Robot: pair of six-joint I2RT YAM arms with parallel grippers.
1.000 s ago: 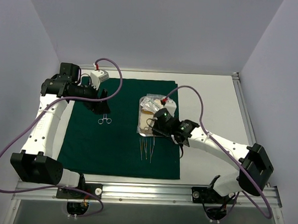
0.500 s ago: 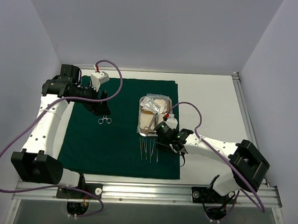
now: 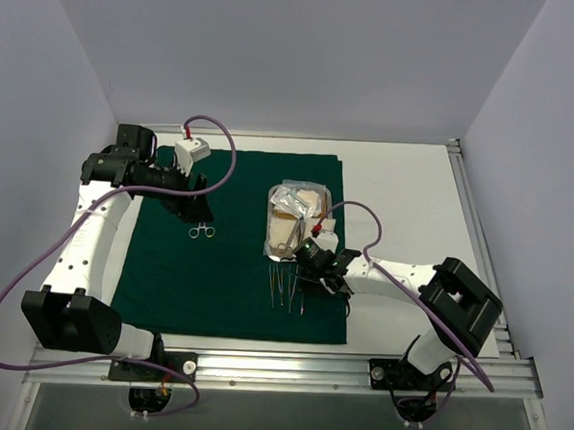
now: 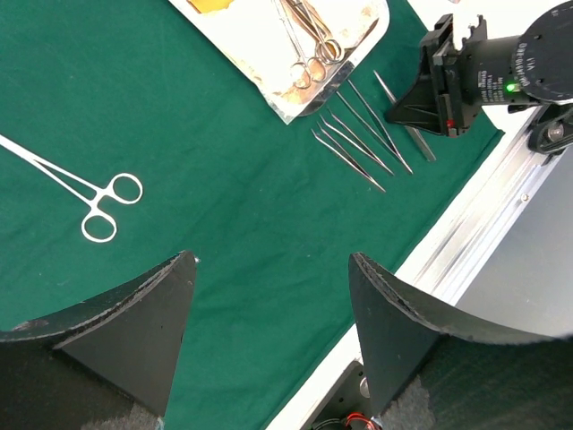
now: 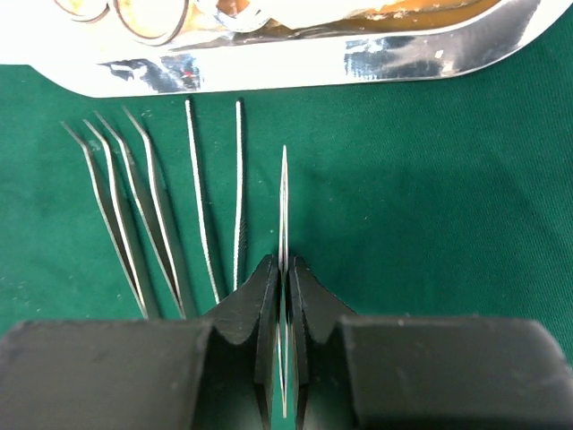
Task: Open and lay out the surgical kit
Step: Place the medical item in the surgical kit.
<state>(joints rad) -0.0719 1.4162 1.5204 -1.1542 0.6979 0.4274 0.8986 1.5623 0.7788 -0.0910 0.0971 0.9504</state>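
My left end effector [image 4: 269,262] hangs with its fingers wide apart over a ring-handled clamp [image 3: 201,232] on the green cloth [image 4: 224,179]. My right end effector [image 5: 282,269] is clamped on thin tweezers [image 5: 283,193], beside the other tweezers [image 5: 201,197] by the steel tray [image 5: 313,63].

The flat cloth drape [image 3: 226,270] is a plain deep green with no pattern. At its two o'clock, the rectangular polished steel tray [image 5: 313,67] shines mirror-silver, throwing back white and amber-brown tints from its contents. At the tray's six o'clock, the row of thin steel tweezers [image 5: 134,206] is pale silver-grey. So is the single slim steel tweezer [image 5: 283,179] between the matte black fingers of the right gripper [image 5: 282,262]. The ring-handled steel clamp [image 4: 94,193], at the tray's nine o'clock, is bright silver. The left gripper [image 4: 269,260] is matte black too. The arm links [image 3: 88,243] are white and their cables [image 3: 223,144] purple. A green light [image 4: 510,87] glows on the right wrist's black housing.
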